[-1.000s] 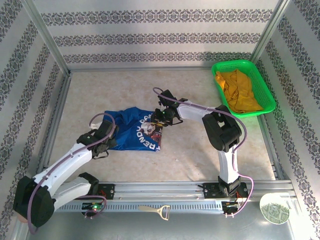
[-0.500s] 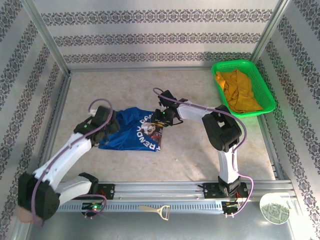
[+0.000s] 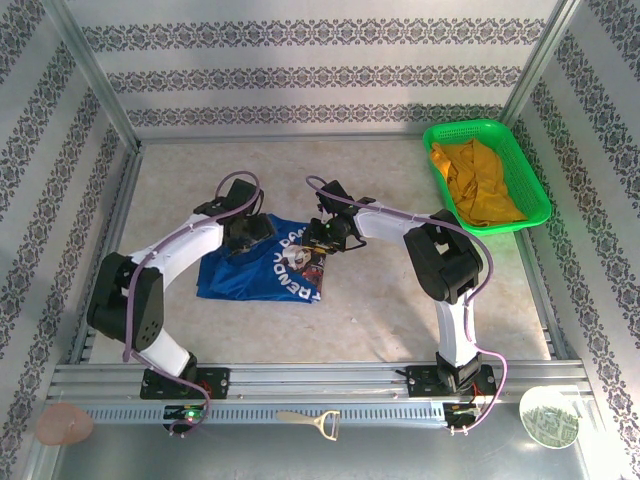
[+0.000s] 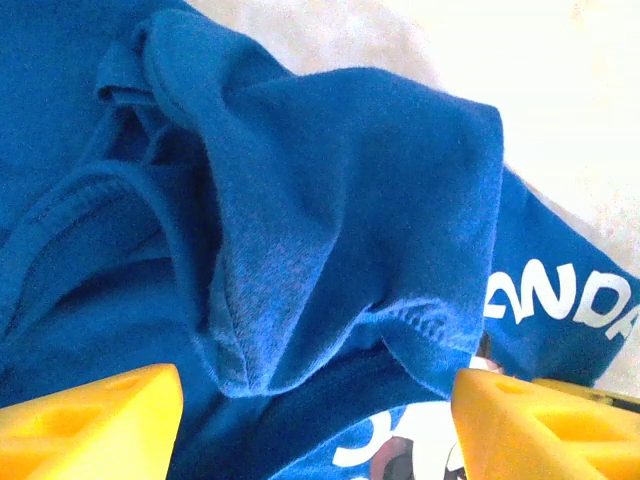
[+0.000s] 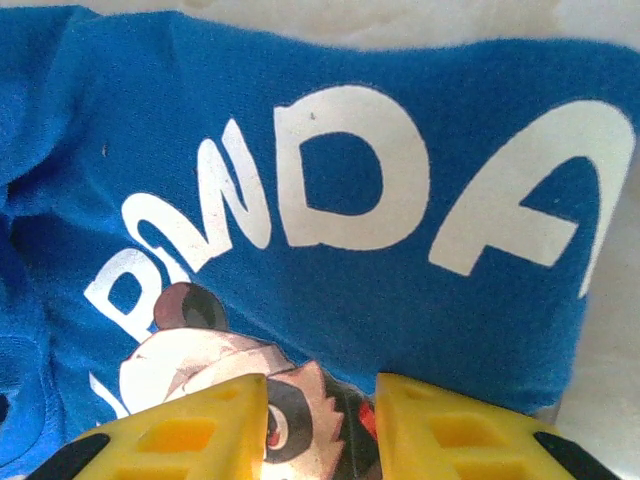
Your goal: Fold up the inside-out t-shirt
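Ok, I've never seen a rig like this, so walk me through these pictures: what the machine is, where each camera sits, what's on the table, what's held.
These are two robot arms bolted at the near edge of a table, each ending in a two-finger gripper. The wide picture looks down from above and behind them. The two close-ups come from cameras on the wrists, with yellow fingers at the bottom. A blue t-shirt lies crumpled on the table. A green basket at the far right holds a yellow garment. The left gripper hangs open over the shirt, holding nothing. The right gripper has its fingers close together at the shirt's printed edge but isn't pinching it.
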### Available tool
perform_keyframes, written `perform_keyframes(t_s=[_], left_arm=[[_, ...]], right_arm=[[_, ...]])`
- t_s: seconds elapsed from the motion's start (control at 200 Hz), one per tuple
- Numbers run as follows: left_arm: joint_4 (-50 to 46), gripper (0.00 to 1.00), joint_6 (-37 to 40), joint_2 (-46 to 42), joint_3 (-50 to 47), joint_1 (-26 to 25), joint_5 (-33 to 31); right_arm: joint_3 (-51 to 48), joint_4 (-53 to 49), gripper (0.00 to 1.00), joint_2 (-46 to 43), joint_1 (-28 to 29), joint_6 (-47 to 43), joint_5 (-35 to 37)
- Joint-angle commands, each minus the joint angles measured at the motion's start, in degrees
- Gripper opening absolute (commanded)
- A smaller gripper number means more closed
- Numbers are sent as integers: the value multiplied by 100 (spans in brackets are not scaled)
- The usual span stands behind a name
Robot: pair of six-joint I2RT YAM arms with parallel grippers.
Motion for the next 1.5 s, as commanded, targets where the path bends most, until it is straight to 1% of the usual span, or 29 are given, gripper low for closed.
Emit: perform_keyframes(t_s=[0.0, 0.06, 0.085, 0.175, 0.225, 0.33, 0.355, 0.415, 0.54, 0.634, 0.899, 0.944, 0.999, 1.049, 1.074, 1.114, 1.159, 1.209, 1.329, 1.414, 1.494], left_arm=[[-193, 72, -110, 199, 253, 43, -175], [-202, 70, -23, 348, 330, 38, -197], [-181, 67, 16, 405, 356, 41, -210], [-158, 52, 135, 590, 446, 62, -277], [-154, 45, 203, 675, 501, 73, -306], [-149, 25, 323, 825, 596, 122, -338], [-149, 17, 355, 854, 620, 146, -330], [-177, 0, 449, 868, 680, 184, -387], [-230, 0, 605, 656, 764, 382, -426], [-249, 0, 723, 391, 753, 646, -337], [102, 0, 1159, 69, 494, 1645, 155], [288, 0, 1246, 114, 503, 1812, 367], [502, 14, 1322, 225, 558, 1999, 742], [507, 38, 1404, 341, 703, 2113, 817], [503, 47, 1479, 378, 784, 2149, 857], [472, 55, 1572, 390, 915, 2180, 875], [459, 61, 1655, 320, 1013, 2181, 888], [453, 63, 1657, 166, 1025, 2181, 937], [334, 63, 1581, -305, 785, 2043, 1279], [189, 64, 1642, -611, 420, 1742, 1398], [152, 64, 1539, -837, -50, 1385, 1290]], right_arm=[[5, -157, 35, 180, -39, 20, 172], [5, -153, 36, 189, -38, 20, 174], [5, -157, 35, 199, -37, 20, 174], [-2, -174, 36, 199, -39, 26, 200], [-11, -183, 36, 200, -38, 31, 209], [-55, -192, 36, 186, -39, 53, 244], [-57, -185, 36, 183, -40, 53, 244], [-65, -208, 36, 177, -38, 48, 253], [-74, -235, 35, 166, -47, 45, 284], [-74, -252, 35, 169, -67, 45, 297], [-83, -336, 35, 194, -91, 0, 323], [-91, -342, 34, 201, -100, -23, 314], [-96, -350, 34, 210, -100, -27, 298], [-100, -363, 34, 221, -100, -45, 296], [-100, -366, 33, 224, -108, -48, 297], [-100, -368, 34, 230, -108, -57, 288], [-100, -368, 34, 221, -109, -54, 288], [-91, -364, 34, 216, -109, -62, 284], [-74, -355, 33, 221, -119, -45, 264], [-56, -342, 34, 231, -126, -33, 254], [-32, -331, 34, 268, -128, -18, 236]])
